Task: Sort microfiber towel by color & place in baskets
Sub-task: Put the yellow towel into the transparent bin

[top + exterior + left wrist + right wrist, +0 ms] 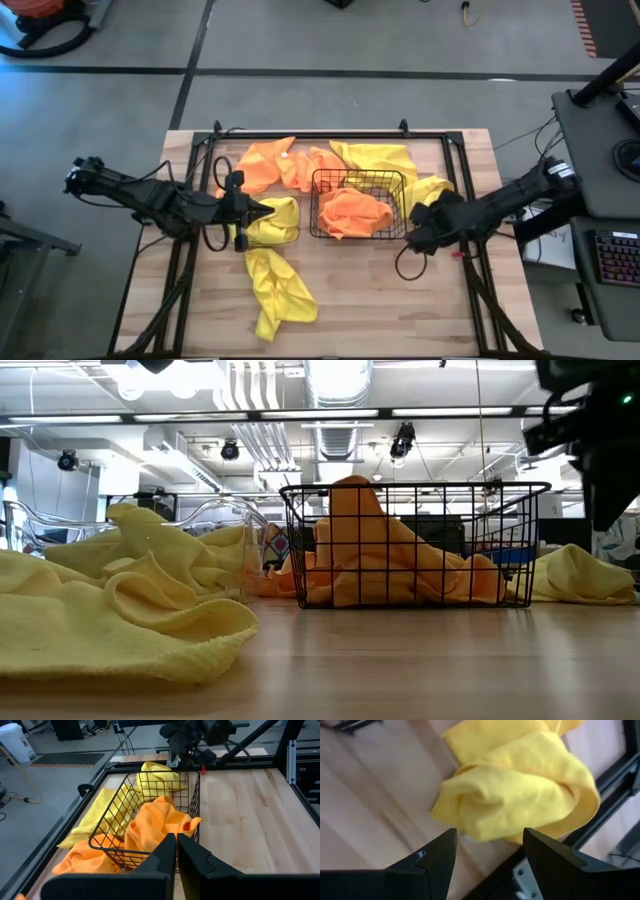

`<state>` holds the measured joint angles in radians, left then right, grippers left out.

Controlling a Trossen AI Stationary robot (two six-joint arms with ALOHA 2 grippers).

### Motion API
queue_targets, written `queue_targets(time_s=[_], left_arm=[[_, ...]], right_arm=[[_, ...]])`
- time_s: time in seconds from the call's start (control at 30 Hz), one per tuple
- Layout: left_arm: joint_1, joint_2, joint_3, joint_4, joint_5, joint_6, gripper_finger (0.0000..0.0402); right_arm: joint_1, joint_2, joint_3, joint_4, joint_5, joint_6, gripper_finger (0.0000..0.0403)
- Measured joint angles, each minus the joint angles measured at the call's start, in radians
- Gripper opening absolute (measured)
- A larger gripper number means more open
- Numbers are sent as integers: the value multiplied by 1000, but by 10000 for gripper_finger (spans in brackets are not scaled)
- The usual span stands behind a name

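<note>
High view: we see the wooden table with the black wire basket near its middle, holding a heap of orange towels. More orange towels lie loose behind and left of it, next to a yellow towel at the back. Another yellow towel sits just right of the basket. The clear plastic basket is left of the wire one with yellow cloth inside, and one yellow towel lies loose toward the front. The left gripper is over the clear basket, fingers pinched together, nothing in them. The right gripper hangs by the wire basket's right side, near the yellow towel there.

Low view: the wire basket stands centre with orange cloth piled above its rim. Yellow cloth fills the near left, the clear basket behind it. A yellow towel lies right of the wire basket. A dark arm shows top right.

Left wrist view: the left gripper has its fingers closed tight, empty, facing the wire basket with orange towels.

Right wrist view: the right gripper stands wide, fingers apart over the bunched yellow towel, not gripping it.
</note>
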<state>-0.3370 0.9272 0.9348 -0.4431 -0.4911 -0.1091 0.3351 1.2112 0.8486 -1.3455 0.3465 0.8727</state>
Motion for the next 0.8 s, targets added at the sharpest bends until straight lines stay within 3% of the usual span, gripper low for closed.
queue_targets(time_s=[0.2, 0.8], left_arm=[[0, -1, 0, -14, 1, -5, 0], [0, -1, -1, -29, 3, -1, 0]], right_arm=[[-15, -8, -5, 14, 72, -11, 224], [-82, -173, -197, 184, 43, -52, 224]])
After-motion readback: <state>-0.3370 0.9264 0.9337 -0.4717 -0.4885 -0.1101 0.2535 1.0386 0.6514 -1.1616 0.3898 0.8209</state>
